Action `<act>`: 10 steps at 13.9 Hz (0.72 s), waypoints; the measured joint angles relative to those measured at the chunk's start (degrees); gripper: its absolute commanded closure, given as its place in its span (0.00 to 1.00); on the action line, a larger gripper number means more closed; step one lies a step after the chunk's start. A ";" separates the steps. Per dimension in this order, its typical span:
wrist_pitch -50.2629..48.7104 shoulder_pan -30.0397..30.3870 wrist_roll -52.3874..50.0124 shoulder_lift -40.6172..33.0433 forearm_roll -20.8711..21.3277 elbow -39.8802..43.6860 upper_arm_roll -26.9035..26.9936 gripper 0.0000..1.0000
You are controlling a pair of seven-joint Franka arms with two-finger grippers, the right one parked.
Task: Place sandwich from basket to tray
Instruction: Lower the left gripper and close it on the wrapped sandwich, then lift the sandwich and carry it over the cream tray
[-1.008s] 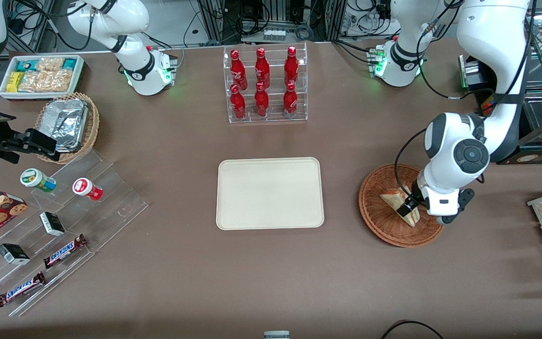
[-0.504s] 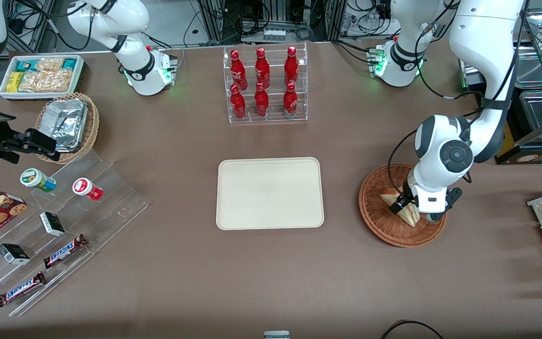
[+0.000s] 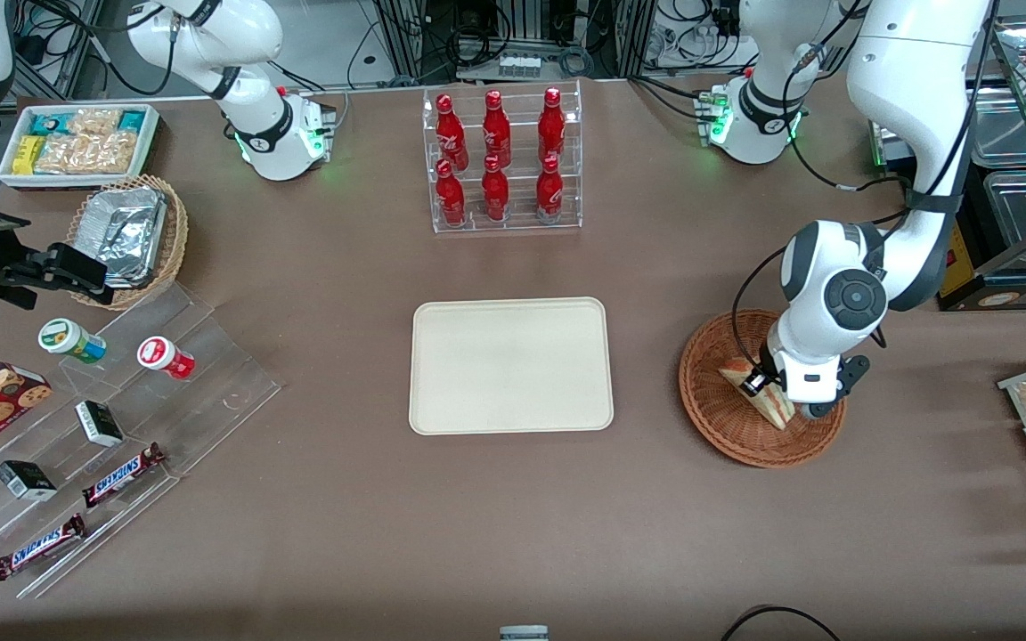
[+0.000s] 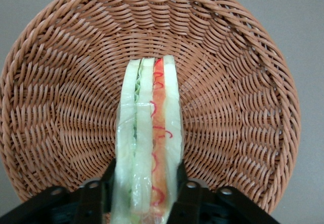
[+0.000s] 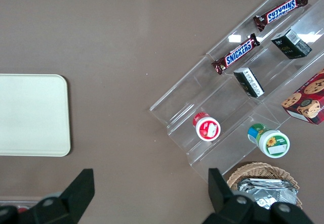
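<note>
Snickers bars [image 3: 124,473], name legible, on the clear stepped display toward the parked arm's end. Tray [image 3: 510,365]: cream, mid-table. Basket [image 3: 713,401]: holds sandwich [image 4: 148,138] on edge. Gripper [image 4: 144,196]: fingers [image 4: 188,193] pressed against both bread faces, seen only from the wrist; the front view hides the grip.

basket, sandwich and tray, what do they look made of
Basket: woven wicker, reddish-brown, matte; the strand weave shows. Sandwich: pale soft bread with green and red-orange filling, apparently under clear film, judging by its sheen. Tray: smooth cream, likely plastic. The gripper is in the basket, its fingers on either side of the sandwich.
</note>
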 measured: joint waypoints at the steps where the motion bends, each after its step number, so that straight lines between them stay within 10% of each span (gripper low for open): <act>1: 0.00 0.00 0.00 0.00 0.32 -0.01 0.00 1.00; 10: -25.70 -1.61 -0.01 -4.42 1.12 13.36 -0.26 1.00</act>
